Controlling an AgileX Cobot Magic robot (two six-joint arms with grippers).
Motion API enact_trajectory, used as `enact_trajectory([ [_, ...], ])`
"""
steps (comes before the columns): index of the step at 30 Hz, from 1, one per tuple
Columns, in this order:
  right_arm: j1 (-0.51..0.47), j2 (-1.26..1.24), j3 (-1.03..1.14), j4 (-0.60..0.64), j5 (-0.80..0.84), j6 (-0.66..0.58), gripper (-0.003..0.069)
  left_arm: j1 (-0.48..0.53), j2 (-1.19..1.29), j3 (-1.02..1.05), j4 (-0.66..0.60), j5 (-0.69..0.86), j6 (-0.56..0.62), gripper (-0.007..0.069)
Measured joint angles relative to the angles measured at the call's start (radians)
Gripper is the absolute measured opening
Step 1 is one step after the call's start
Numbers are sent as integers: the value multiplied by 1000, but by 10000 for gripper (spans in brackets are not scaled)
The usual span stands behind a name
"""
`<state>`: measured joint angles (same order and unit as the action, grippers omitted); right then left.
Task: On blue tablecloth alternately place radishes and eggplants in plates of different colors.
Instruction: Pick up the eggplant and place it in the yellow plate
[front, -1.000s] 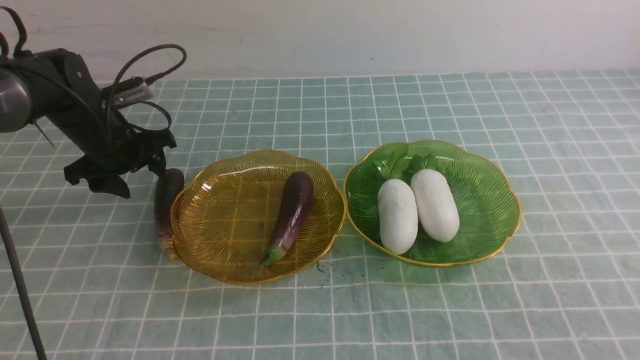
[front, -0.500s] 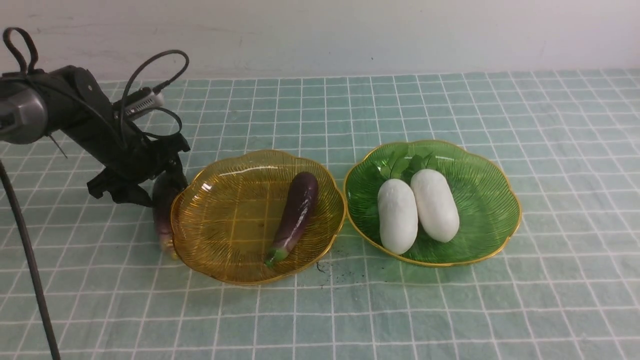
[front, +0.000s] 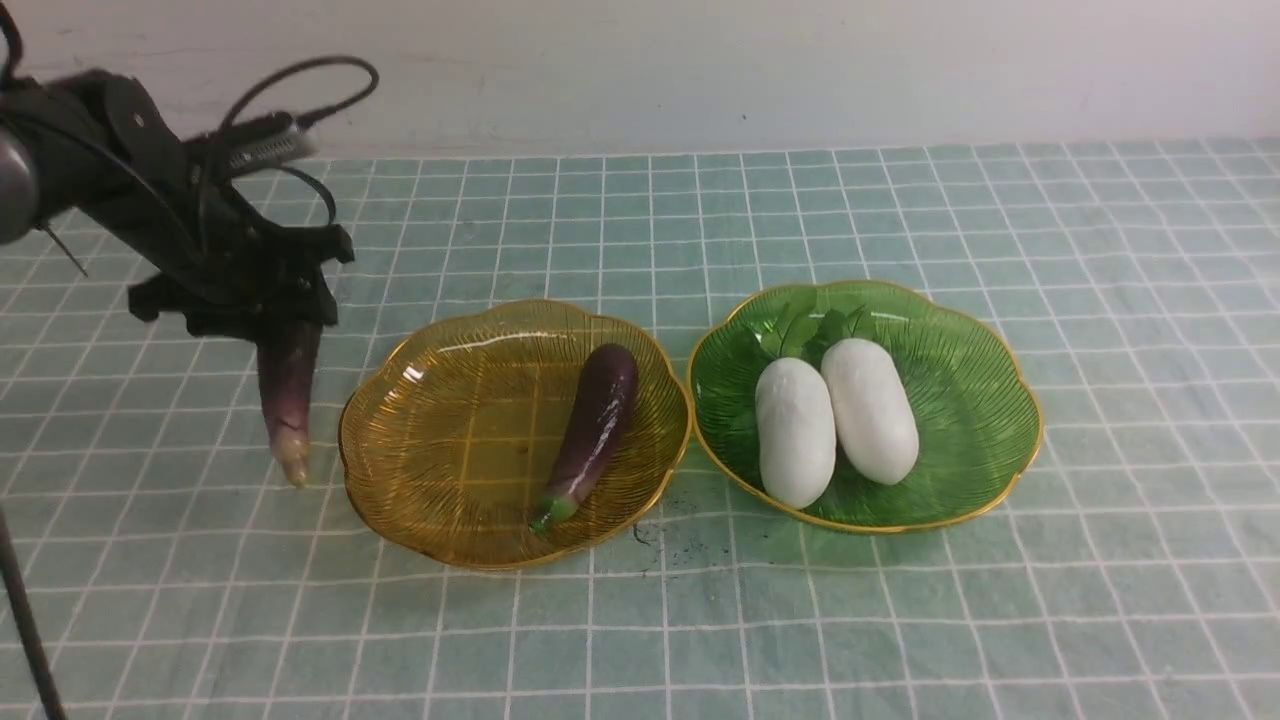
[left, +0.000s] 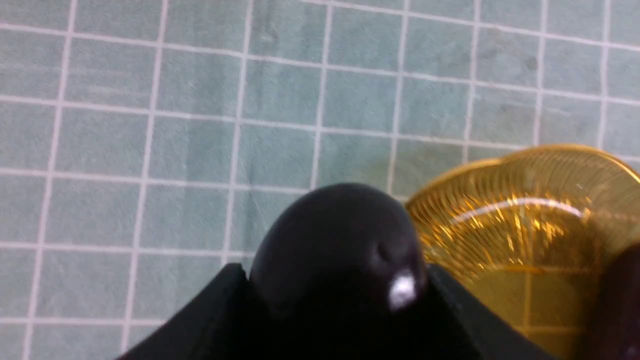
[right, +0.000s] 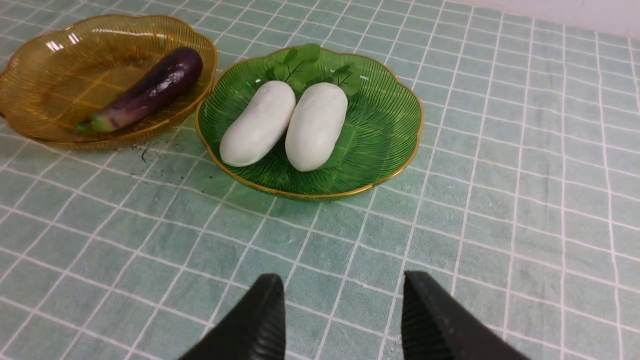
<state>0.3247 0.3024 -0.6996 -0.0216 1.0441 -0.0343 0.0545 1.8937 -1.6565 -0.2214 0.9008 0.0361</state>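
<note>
the left hand (front: 286, 316) grasps the second eggplant (front: 287, 395) by its thick end, stem hanging clear of the blue cloth (front: 900, 620), likely to pass over the rim of the amber plate (front: 346, 440) holding the other eggplant (front: 595, 420); both radishes (front: 795, 430) lie in the green plate (front: 1034, 430), right hand (right: 343, 300) released.

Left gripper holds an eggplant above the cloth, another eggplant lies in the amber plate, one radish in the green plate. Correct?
No: the green plate holds two radishes, not one, lying side by side, as the front view shows. The rest stands.
</note>
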Motion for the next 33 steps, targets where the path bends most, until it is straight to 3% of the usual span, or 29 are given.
enact_trajectory([
  [7,0,0,0,0,-1,0,307,-91,25,0,-130,72,137,374],
  [18,0,-21,0,-15,0,0,288,-261,208,0,-156,41,169,374],
  [28,0,-146,-35,-7,140,0,71,-277,221,0,-167,-14,169,554],
  [33,0,-204,-26,-7,136,42,-1,-277,195,-13,-169,-6,169,569],
])
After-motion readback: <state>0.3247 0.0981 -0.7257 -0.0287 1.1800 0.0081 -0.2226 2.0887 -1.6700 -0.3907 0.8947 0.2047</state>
